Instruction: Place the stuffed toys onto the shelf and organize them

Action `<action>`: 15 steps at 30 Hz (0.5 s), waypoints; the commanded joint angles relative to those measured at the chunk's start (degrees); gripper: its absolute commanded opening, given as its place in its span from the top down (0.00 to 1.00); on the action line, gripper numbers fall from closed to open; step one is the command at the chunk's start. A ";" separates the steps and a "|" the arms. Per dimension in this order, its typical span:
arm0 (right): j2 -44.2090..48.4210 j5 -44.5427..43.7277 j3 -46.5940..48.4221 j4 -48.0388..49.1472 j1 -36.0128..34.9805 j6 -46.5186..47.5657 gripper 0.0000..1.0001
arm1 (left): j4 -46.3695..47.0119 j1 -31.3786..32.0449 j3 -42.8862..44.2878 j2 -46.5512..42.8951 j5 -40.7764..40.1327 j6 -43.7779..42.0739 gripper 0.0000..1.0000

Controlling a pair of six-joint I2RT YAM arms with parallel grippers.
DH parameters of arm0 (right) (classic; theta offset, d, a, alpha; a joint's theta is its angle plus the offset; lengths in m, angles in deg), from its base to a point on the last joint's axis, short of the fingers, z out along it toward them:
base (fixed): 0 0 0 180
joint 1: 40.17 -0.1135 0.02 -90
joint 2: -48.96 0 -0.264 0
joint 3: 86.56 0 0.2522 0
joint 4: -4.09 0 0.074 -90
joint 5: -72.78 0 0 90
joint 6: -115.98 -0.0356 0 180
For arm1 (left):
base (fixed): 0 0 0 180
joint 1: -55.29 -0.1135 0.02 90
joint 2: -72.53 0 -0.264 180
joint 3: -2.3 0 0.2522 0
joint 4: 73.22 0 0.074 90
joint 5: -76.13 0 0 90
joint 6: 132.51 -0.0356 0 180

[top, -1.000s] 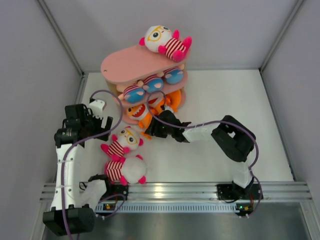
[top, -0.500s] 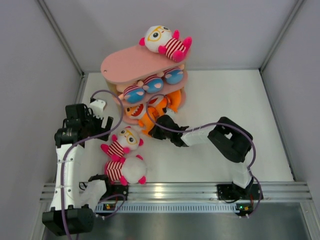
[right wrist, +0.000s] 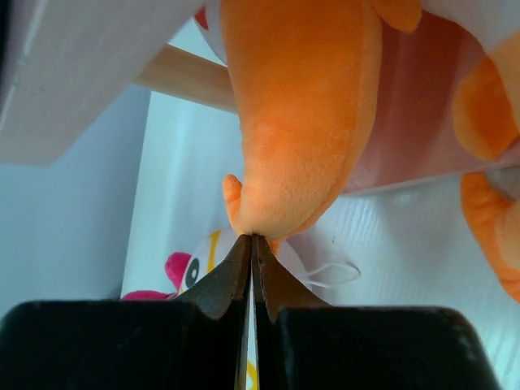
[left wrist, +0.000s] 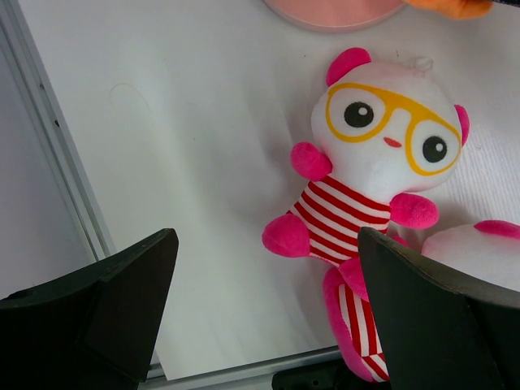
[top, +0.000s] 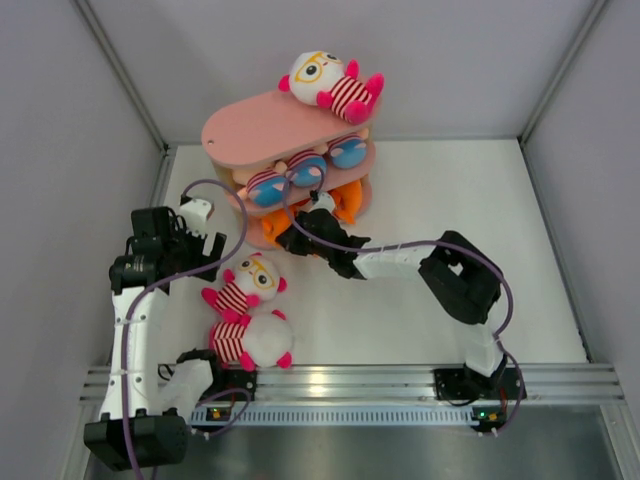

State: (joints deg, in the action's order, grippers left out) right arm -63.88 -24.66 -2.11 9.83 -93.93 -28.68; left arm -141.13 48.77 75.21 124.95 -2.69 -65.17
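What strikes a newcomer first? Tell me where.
A pink three-tier shelf stands far on the table, a striped toy on its top board. The right arm pinches an orange toy in shut jaws at the shelf's front; two more striped toys lie by the left arm.

Your white desk (top: 470, 190) sits boxed by plain grey walls (top: 480, 60) at 9, 12 and 3 o'clock, with an aluminium rail (top: 350, 378) at 6.

Left arm (top: 128, 335) stands bent, jaws spread wide; right arm (top: 395, 265) stretches leftward, jaws pressed together.
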 commanded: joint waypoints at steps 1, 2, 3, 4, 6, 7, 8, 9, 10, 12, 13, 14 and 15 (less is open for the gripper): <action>-1.77 -0.21 2.08 1.94 0.32 0.69 0.96 | 0.80 0.37 1.93 0.22 -0.37 -0.81 0.02; -1.69 -0.03 1.90 1.94 0.49 0.69 0.86 | 0.89 0.37 1.93 0.14 -0.46 -0.81 0.02; -1.69 0.15 1.64 2.03 0.41 0.78 0.79 | 0.80 0.37 1.84 0.13 -0.63 -0.81 0.02; -1.69 0.41 1.29 2.03 0.41 0.86 0.73 | 0.80 0.37 1.75 0.13 -0.81 -0.81 0.02; -0.99 1.02 0.50 2.11 0.50 1.65 0.59 | 0.80 0.37 1.58 -0.04 -0.90 -0.81 0.02; -0.81 1.20 0.23 2.03 0.41 2.00 0.54 | 0.80 0.46 1.49 -0.22 -0.81 -0.81 0.02; -0.46 1.29 -0.46 2.03 0.49 2.35 0.50 | 0.80 0.37 1.40 -0.22 -0.72 -0.64 0.02; 0.59 1.64 -0.91 2.11 0.50 3.32 0.48 | 0.80 0.37 1.31 -0.30 -0.72 -0.55 0.02; 1.21 1.90 -1.26 2.11 0.50 3.76 0.47 | 0.80 0.37 1.31 -0.39 -0.63 -0.46 0.02; 4.02 0.95 -2.75 1.85 0.15 5.60 0.43 | 0.80 0.37 1.23 -0.48 -0.46 -0.29 0.02; 5.07 0.33 -3.19 1.33 -0.12 6.48 0.42 | 0.80 0.37 1.23 -0.48 -0.37 -0.20 0.02; 6.13 -0.46 -3.81 0.02 -0.73 7.62 0.40 | 0.80 0.37 1.23 -0.48 -0.20 -0.02 0.02; 7.96 -1.77 -3.81 -0.95 -1.17 9.46 0.39 | 0.80 0.37 1.31 -0.57 -0.19 0.24 0.02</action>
State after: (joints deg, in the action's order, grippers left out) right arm -62.87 -23.89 -5.76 8.92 -94.02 -24.11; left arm -141.11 48.88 75.21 124.93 -3.04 -65.15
